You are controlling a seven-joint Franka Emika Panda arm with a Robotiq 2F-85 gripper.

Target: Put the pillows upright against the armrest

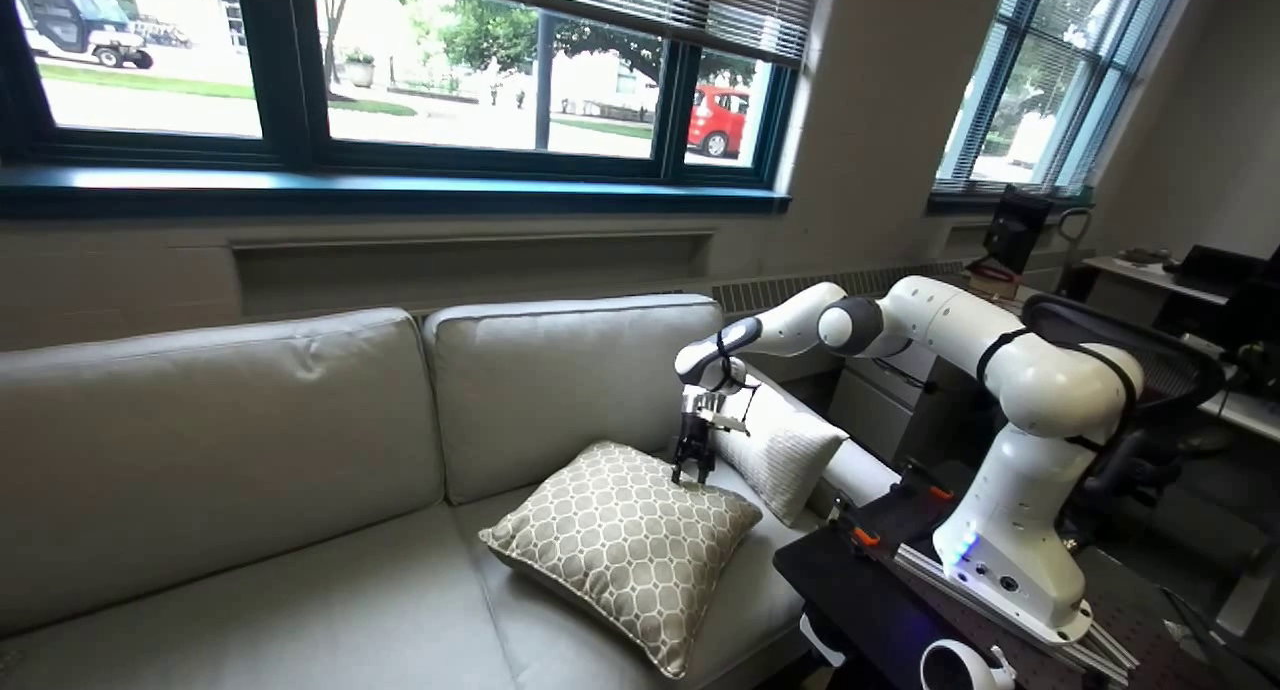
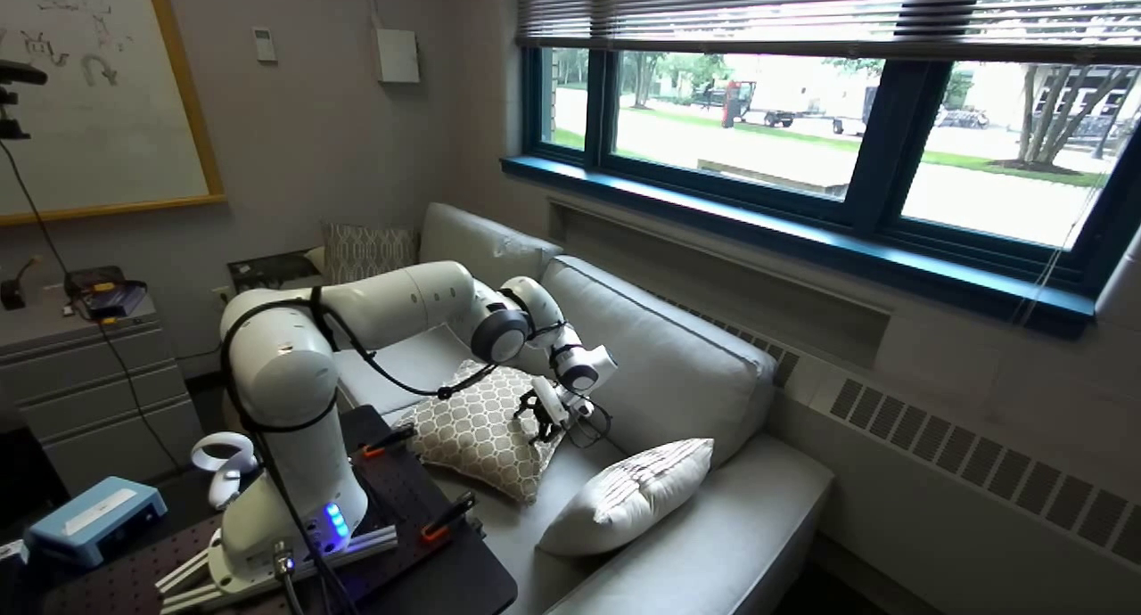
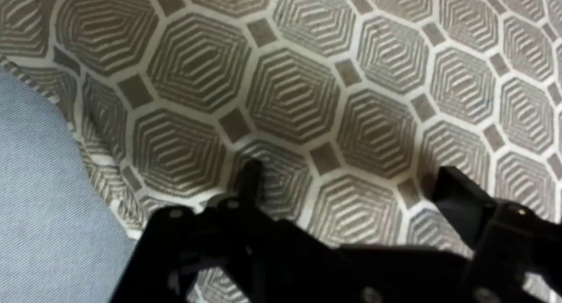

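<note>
My gripper (image 3: 349, 170), bottom of wrist view: fingers apart, nothing held. Beneath: lattice pillow (image 1: 625, 540), flat, lower centre in both exterior views. Probably light, soft; I'd pinch piped edge (image 3: 103, 180), not plump middle. White pillow (image 1: 785, 445), further right, leans against armrest (image 2: 713, 530).

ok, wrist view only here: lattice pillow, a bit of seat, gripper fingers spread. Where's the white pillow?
Observer: The white pillow is tilted, apparently leaning on the armrest.
Operator: So which way is that from what's under me?
Observer: Armrest side: it sits between the lattice pillow and the armrest, in both exterior views.
Operator: And which edge am I at?
Observer: In an exterior view, the gripper is at the edge facing the corner of the back cushion and armrest; can't tell if it's touching.
</note>
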